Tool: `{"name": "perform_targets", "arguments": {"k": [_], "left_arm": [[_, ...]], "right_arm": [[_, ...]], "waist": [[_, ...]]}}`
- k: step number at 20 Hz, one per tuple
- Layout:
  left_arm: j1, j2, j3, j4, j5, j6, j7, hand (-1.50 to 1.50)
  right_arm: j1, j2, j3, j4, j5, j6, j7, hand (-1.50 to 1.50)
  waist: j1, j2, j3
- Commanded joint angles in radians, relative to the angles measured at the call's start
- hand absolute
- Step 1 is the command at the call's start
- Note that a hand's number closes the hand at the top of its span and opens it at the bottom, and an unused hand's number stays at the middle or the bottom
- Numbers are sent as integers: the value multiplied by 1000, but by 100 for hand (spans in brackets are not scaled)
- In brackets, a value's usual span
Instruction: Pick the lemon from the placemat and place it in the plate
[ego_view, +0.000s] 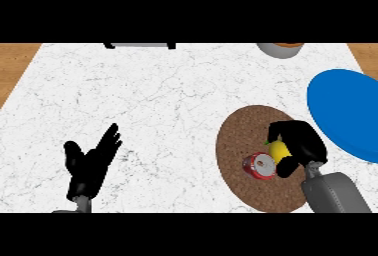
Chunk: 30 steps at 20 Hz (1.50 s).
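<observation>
The black right robot hand (299, 141) curls round the small yellow lemon (277, 150) on the round brown placemat (240, 134) (red can (258, 165) just beside). It seems light, firm, slippery: hold its fat middle. The round blue plate (345, 111) lies near.

The tabletop (148, 90) carries one lemon (277, 150), one red can (258, 165), one brown placemat (240, 130), one blue plate (347, 110) and one grey bowl (280, 49) at one o'clock. Two black hands show: the left hand (88, 167) and the right hand (303, 140).

White marble counter (148, 95), a red can (258, 165) at its right, a grey bowl (280, 49) at the far edge
</observation>
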Motion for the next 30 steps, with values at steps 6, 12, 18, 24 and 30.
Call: {"name": "perform_targets", "arguments": {"k": [6, 12, 18, 24, 30], "left_arm": [[-14, 5, -7, -8, -7, -5, 2, 0], [-46, -5, -41, -10, -12, -30, 2, 0], [-70, -13, -68, -11, -26, -35, 11, 0], [-63, -36, -72, 2, -34, -10, 9, 0], [-82, -12, -34, 2, -9, -25, 20, 0]], "right_arm": [[-234, 64, -391, 79, 66, -251, 583, 150], [-420, -9, -485, 130, 301, -445, 900, 150], [-518, -31, -561, 204, 538, -616, 1126, 150], [-543, -10, -667, 234, 711, -770, 1196, 150], [-516, 30, -772, 262, 907, -861, 1248, 150]], "waist": [[35, 28, 2], [105, 47, -3], [137, 60, 2], [118, 51, 7], [95, 45, 7]]}}
